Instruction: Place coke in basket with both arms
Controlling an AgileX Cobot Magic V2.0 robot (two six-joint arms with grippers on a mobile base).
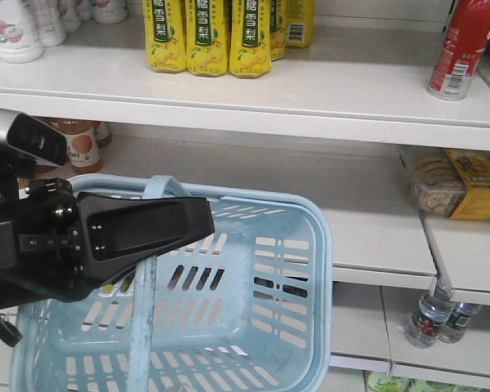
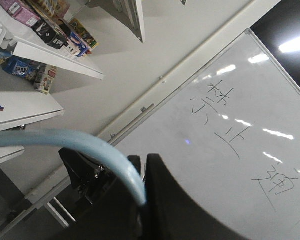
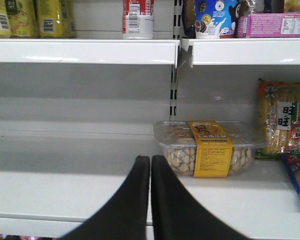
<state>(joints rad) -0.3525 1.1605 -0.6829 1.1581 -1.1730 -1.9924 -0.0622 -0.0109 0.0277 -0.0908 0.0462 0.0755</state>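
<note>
The coke point(image 1: 464, 49) stood on the top shelf point(image 1: 310, 90), at its right end, some way right of the yellow bottles point(image 1: 208, 37). In the right wrist view only its lower part point(image 3: 138, 19) could be seen, upright near the shelf edge, with the white label panel turned to the camera. It was well apart from the basket point(image 1: 314, 237), which hung lower, in front of the shelves and to the left.

The left gripper point(image 2: 142, 172) was clenched on the basket's handle point(image 1: 143, 302). In the left wrist view the pale blue bar point(image 2: 90, 145) curved down and ran into the narrow gap between the two black fingers. In the front view the black wedge of this gripper lay across the handle, above the basket's open inside, and a black camera block point(image 1: 8, 131) sat on the arm behind it.

The right gripper point(image 3: 150, 187) was closed with nothing in it: its two fingers met along their inner edges. It pointed toward the middle shelf point(image 3: 65, 185), and a clear snack box point(image 3: 205, 147) with a yellow label lay on that shelf just behind and right of the tips. The coke was on the shelf above, a little left of the gripper's line.

A whiteboard point(image 2: 230, 140) with dark handwriting filled the background of the left wrist view.
</note>
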